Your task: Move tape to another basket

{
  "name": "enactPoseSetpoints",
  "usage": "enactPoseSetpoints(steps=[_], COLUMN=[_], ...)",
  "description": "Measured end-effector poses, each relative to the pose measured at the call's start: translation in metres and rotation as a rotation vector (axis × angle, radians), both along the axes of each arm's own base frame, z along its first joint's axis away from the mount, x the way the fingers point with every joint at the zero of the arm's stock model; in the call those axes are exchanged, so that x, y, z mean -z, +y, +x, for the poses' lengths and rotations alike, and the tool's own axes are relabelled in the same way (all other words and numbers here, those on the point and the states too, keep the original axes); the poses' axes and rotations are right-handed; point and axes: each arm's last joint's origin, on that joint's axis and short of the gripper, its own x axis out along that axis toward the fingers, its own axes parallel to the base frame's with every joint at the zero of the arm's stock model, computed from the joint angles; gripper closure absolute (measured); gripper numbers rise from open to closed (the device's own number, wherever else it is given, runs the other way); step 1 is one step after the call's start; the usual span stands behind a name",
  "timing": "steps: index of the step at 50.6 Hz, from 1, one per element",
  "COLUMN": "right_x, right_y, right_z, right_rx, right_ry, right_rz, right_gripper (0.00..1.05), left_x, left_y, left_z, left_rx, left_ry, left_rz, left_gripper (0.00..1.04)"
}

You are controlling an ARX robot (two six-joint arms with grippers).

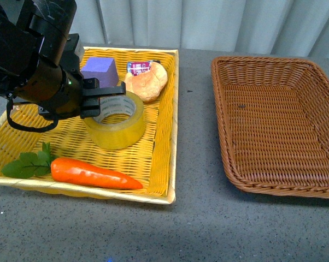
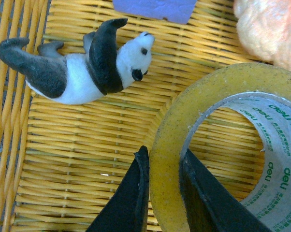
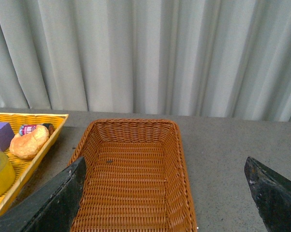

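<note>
Left gripper (image 1: 119, 97) tilted, pinching tape (image 1: 118, 132) wall

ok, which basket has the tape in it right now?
The bright yellow basket, where the left gripper pinches the tape; the brown basket holds nothing.

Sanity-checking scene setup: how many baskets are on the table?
2. Yellow basket at left, holding the tape; brown basket at right. None seem hidden.
</note>
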Motion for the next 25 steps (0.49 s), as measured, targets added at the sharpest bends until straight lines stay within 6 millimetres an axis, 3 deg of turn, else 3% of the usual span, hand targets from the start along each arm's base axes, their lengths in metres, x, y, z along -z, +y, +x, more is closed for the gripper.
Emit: enactPoseSetpoints(steps=[6,10,16,25], right_x=[0.0,0.0,0.0,0.0], right_y=[0.0,0.0,0.0,0.0], right_z=[0.0,0.0,0.0,0.0], right_rx=[0.0,0.0,0.0,0.0], right_ry=[0.0,0.0,0.0,0.0], right_rz=[0.0,0.0,0.0,0.0], right_gripper=[0.09,0.09,0.09,0.09], left_x=[-0.018,-0.041,-0.07,-0.083], left_y=[-0.002,-0.01,-0.036,-0.071], left_z=[-0.001,-0.002,-0.008,-0.011], left_rx=[0.076,0.213,0.455,0.712], left_ry=[-0.08,-0.175,-0.276,-0.335], left_rz=[-0.009,-0.025,-0.013,0.089], left_gripper=[0.89,0.89,0.9,0.9])
